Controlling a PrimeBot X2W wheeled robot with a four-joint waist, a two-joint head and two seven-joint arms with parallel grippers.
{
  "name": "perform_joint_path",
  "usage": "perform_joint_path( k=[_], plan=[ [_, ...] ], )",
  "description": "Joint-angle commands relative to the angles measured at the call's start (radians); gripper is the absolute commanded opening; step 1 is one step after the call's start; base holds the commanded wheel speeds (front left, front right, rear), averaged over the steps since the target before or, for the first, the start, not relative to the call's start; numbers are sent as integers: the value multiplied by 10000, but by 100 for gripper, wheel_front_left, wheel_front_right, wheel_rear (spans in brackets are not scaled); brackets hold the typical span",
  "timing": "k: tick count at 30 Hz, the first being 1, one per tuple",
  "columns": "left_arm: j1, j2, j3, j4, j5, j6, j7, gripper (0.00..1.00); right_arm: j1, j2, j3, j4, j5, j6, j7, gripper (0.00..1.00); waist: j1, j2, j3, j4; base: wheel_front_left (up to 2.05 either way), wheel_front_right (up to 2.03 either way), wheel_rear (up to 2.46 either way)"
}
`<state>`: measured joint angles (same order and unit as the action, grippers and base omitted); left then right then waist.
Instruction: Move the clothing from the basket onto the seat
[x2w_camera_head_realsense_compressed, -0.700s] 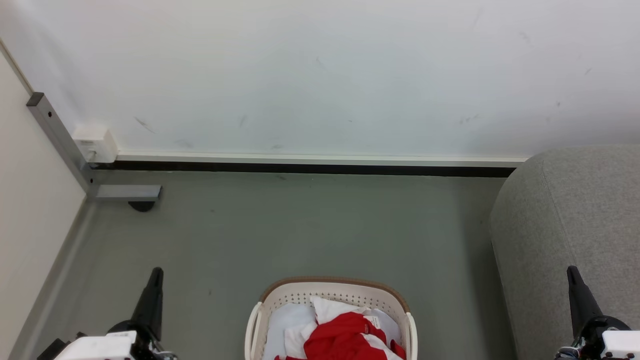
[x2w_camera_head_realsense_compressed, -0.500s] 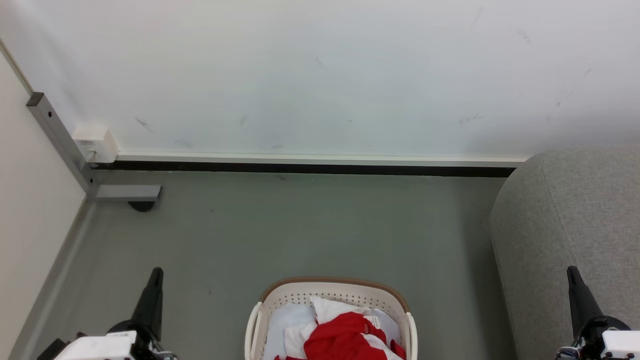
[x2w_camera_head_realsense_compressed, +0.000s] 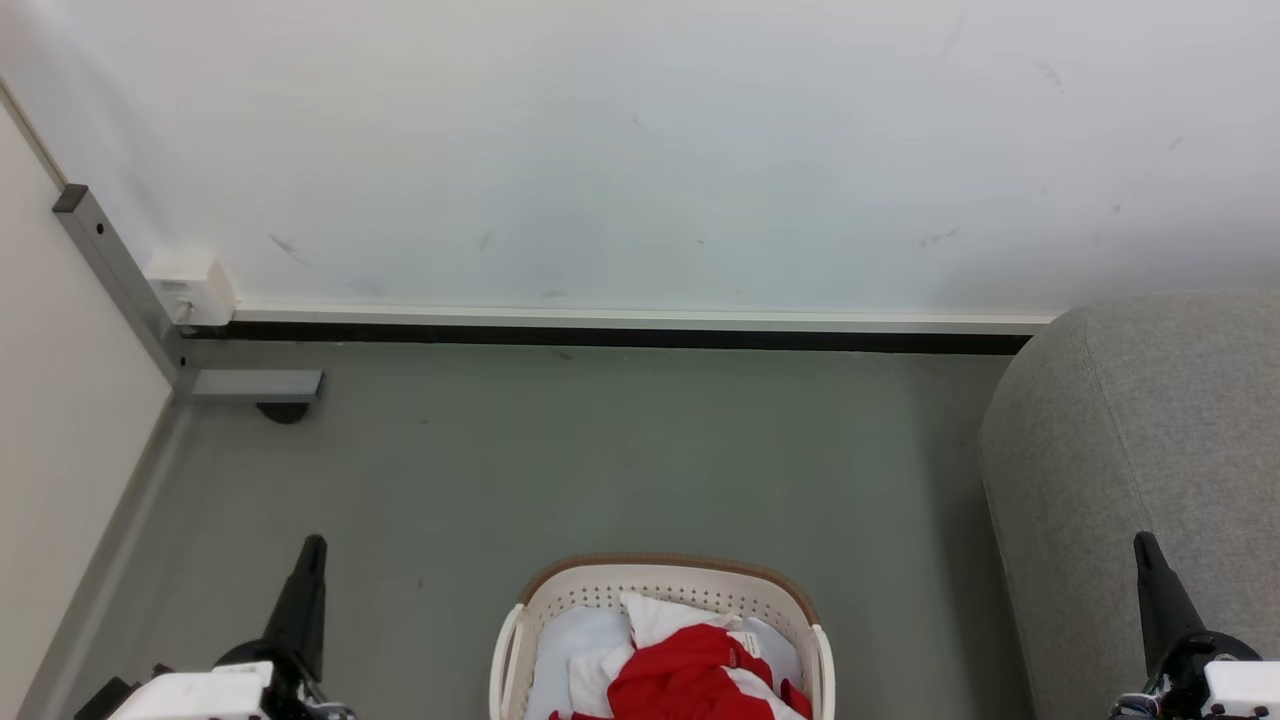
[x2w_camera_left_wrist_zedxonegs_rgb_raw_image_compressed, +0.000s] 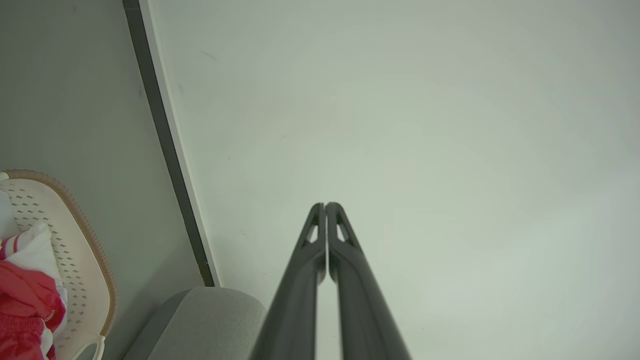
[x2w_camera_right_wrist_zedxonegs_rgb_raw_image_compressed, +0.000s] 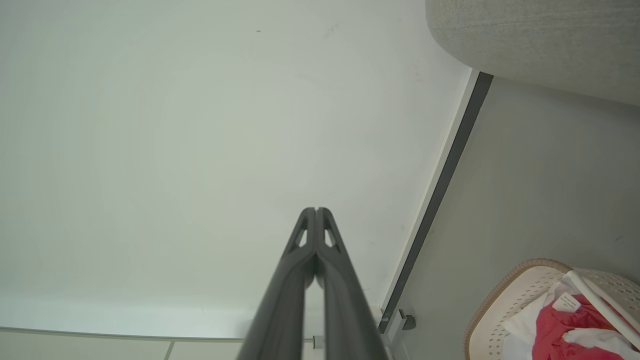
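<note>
Grey floor (x2w_camera_head_realsense_compressed: 600, 450) meets white wall (x2w_camera_head_realsense_compressed: 640, 150), basket (x2w_camera_head_realsense_compressed: 662, 561) near seat (x2w_camera_head_realsense_compressed: 1150, 420); left gripper (x2w_camera_head_realsense_compressed: 315, 543) and right gripper (x2w_camera_head_realsense_compressed: 1142, 540) clenched.

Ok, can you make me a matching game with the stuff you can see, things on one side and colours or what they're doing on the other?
Things:
1. jersey
2. basket
3. seat
4. left hand

Match with:
A. grey and woven
B. red, lying in the basket
C. dark, shut, holding nothing
D. cream with a brown rim

Pairs: 1-B, 2-D, 3-A, 4-C
</note>
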<state>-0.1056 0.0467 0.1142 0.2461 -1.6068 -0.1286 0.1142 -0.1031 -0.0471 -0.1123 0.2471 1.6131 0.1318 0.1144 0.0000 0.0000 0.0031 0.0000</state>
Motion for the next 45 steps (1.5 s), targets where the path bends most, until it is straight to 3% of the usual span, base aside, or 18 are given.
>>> perform_joint_path(
  k=[1, 27, 28, 38, 45],
  plan=[
    [-81, 72, 4, -35, -119, -49, 29, 0, -127, -65, -35, -51, -1, -23, 25, 0, 0, 0, 0, 0, 0, 0, 0],
    [-81, 72, 5, -33, -119, -49, 29, 0, -128, -65, -35, -51, -1, -21, 25, 0, 0, 0, 0, 0, 0, 0, 0],
    [12, -6, -6, 28, 6, 4, -9, 100, 13, 6, 4, 25, -1, 0, -4, 100, 0, 0, 0, 0, 0, 0, 0],
    [211, -56, -399, 167, 152, 27, -408, 100, 266, 16, 268, 81, -340, -1, -362, 100, 0, 0, 15, 26, 0, 0, 0],
    [190, -44, -567, 183, 823, 54, -739, 100, 252, -156, 440, 59, -1519, -2, -737, 100, 0, 0, 30, 59, 0, 0, 0]
  ],
)
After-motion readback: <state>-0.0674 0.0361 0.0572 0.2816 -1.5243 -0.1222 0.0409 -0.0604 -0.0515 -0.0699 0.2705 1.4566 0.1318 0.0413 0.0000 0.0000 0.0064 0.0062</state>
